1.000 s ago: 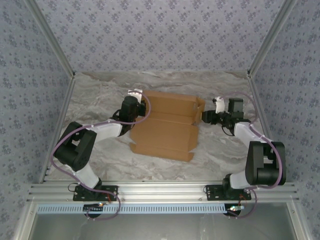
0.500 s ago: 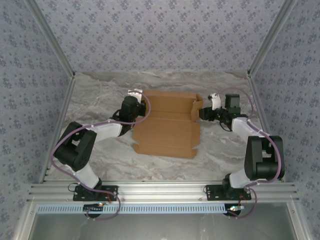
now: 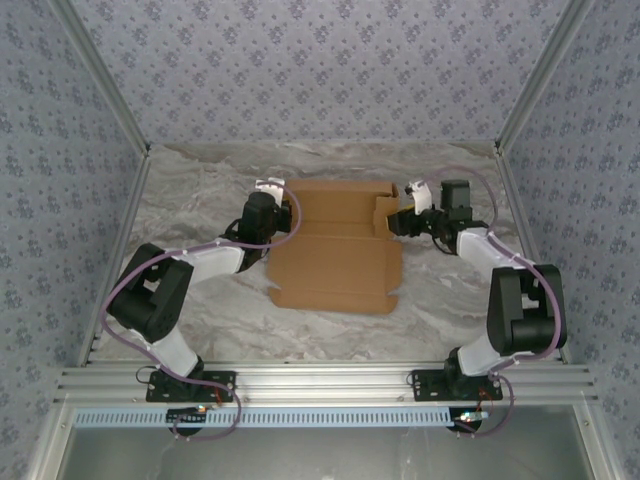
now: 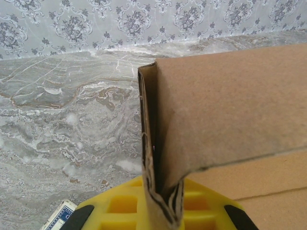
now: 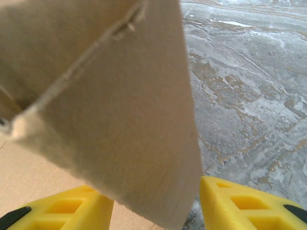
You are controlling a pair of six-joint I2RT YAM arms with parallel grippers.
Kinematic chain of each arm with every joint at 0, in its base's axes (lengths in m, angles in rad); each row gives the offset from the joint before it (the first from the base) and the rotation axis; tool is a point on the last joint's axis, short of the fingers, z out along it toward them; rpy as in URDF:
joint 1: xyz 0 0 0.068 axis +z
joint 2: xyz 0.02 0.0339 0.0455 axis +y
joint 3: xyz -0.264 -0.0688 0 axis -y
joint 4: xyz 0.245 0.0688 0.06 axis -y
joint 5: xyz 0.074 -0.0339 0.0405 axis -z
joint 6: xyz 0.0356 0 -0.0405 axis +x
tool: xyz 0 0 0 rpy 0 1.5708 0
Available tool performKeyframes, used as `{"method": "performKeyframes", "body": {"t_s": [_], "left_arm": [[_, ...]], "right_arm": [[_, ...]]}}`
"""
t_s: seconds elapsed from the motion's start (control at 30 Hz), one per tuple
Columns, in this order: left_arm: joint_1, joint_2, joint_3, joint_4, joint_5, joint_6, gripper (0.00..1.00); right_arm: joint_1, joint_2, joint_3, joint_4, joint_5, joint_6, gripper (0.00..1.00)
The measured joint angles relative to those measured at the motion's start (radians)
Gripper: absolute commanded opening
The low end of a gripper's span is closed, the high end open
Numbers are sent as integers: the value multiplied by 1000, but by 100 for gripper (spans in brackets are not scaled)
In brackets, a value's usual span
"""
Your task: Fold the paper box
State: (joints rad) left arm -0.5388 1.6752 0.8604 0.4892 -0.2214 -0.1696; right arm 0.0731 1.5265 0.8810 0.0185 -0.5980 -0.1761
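We find paper box (image 3: 335, 255) centre of bench (image 3: 200, 190), part-folded; left pincer (image 4: 160, 211) clamped on far-left folded wall (image 4: 230, 110); right pincer (image 5: 156, 206) jaws parted astride raised right flap (image 5: 120, 120). We judge cardboard light, stiff, springy at creases; hold flaps near creases.

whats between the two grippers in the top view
In the top view, the paper box fills that stretch. Its far tan strip runs across: the left gripper pinches its left edge, and its raised right flap stands between the right gripper fingers.
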Motion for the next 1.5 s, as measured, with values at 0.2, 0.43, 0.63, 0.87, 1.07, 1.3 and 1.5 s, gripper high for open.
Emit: {"method": "performKeyframes", "body": {"t_s": [0.2, 0.43, 0.63, 0.87, 1.07, 1.3, 1.5], "left_arm": [[0, 0, 0, 0, 0, 0, 0], [2, 0, 0, 0, -4, 0, 0], [2, 0, 0, 0, -8, -5, 0], [3, 0, 0, 0, -11, -12, 0], [4, 0, 0, 0, -11, -16, 0], [4, -6, 0, -4, -11, -14, 0], [4, -6, 0, -16, -10, -14, 0]], "right_arm": [[31, 14, 8, 13, 37, -18, 47], [68, 14, 8, 51, 117, -30, 42], [106, 14, 8, 84, 215, -32, 41], [162, 14, 5, 142, 366, -13, 39], [199, 17, 0, 185, 475, 39, 36], [248, 55, 2, 201, 615, 138, 33], [282, 92, 41, 188, 742, 239, 32]]}}
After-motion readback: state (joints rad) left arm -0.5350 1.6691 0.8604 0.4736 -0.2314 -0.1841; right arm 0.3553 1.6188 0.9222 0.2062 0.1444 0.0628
